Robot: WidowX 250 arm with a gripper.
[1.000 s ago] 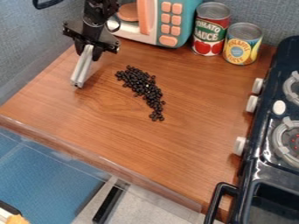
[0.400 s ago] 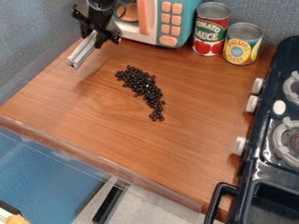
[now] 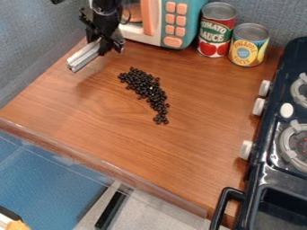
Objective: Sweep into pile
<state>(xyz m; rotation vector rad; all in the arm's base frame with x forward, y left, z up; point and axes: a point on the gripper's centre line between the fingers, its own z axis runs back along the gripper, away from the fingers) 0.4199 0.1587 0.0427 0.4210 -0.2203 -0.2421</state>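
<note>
The black arm point(image 3: 103, 6) has a thin, looping cable point(image 3: 129, 17) and angular black gripper point(image 3: 103, 47).

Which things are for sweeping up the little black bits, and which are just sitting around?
For the sweeping:
small round black pieces
long silvery bar
black gripper, holding the bar

Just sitting around:
metal can with red and green label
metal can with yellow and blue label
teal toy microwave with orange buttons
black stove with white knobs
</note>
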